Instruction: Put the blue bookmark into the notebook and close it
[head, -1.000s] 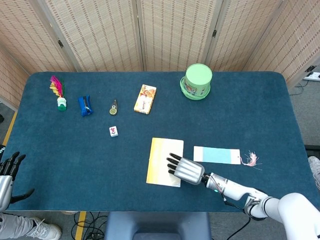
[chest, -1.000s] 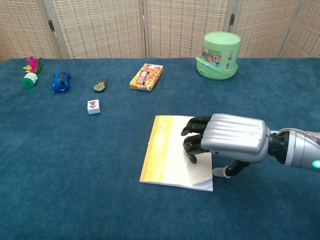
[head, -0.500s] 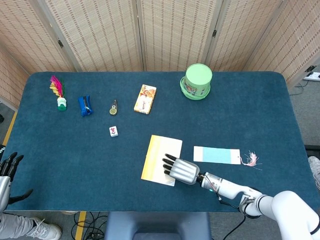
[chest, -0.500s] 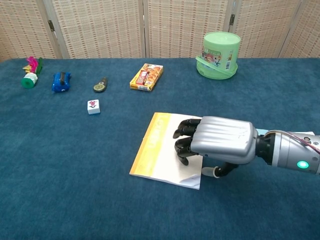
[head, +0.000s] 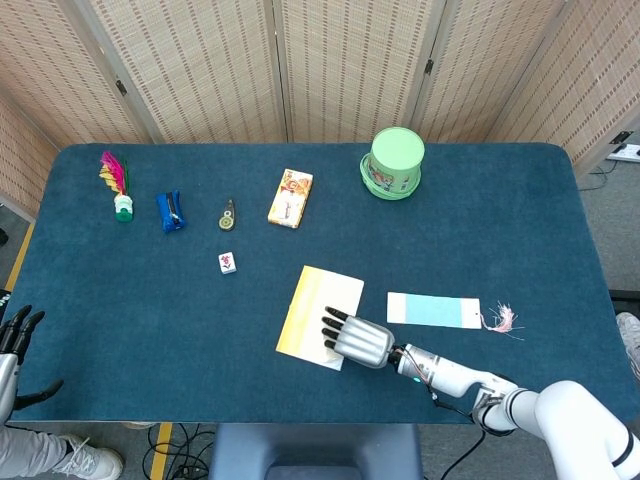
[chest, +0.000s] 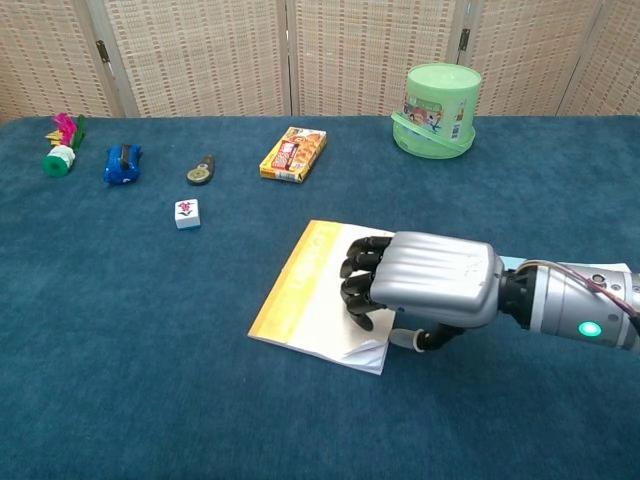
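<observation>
Notebook (chest: 300, 300): no legible cover writing

Bkgd: woven tan folding screen panels (head: 200, 70) w/ dark hinges run behind the table (head: 560, 220), which has a dark blue felt-like top. Grey floor (head: 620, 230) at right; yellow floor stripe (head: 20, 255) at left.
</observation>
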